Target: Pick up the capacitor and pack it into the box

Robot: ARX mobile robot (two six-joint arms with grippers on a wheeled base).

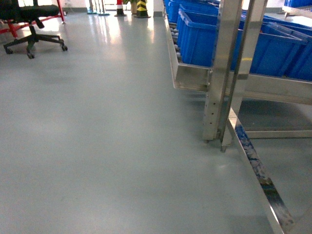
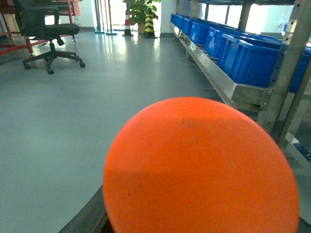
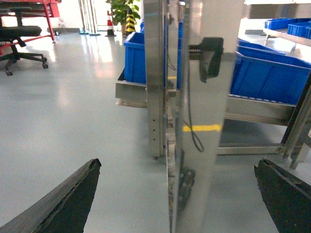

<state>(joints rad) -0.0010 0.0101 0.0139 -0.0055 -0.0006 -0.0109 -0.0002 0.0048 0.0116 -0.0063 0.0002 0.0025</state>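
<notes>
- Your left wrist camera is filled low and right by a bright orange rounded face, the capacitor [image 2: 201,170], sitting right up against the lens.
- You can see dark parts of the left tool's fingers in that view, on both sides of the capacitor, so it is clamped on the capacitor.
- Your right tool [image 3: 180,194] stands wide apart: one dark fingertip [image 3: 63,204] shows at the lower left of the right wrist view and the other at the lower right, with nothing between them.
- Straight ahead of the right tool you have a shiny metal rack post [image 3: 187,97], with a black clip-like fitting and a thin cable on it.
- Blue bins [image 1: 224,36] sit on the rack's low metal shelf, running away along the right side of the head view.
- The grey floor [image 1: 97,146] takes up most of the head view; neither tool shows there.
- A black office chair [image 1: 29,24] stands far off at the upper left, well apart from the rack.
- Striped cones [image 1: 141,7] and a potted plant [image 2: 141,7] stand at the far end of the floor.
</notes>
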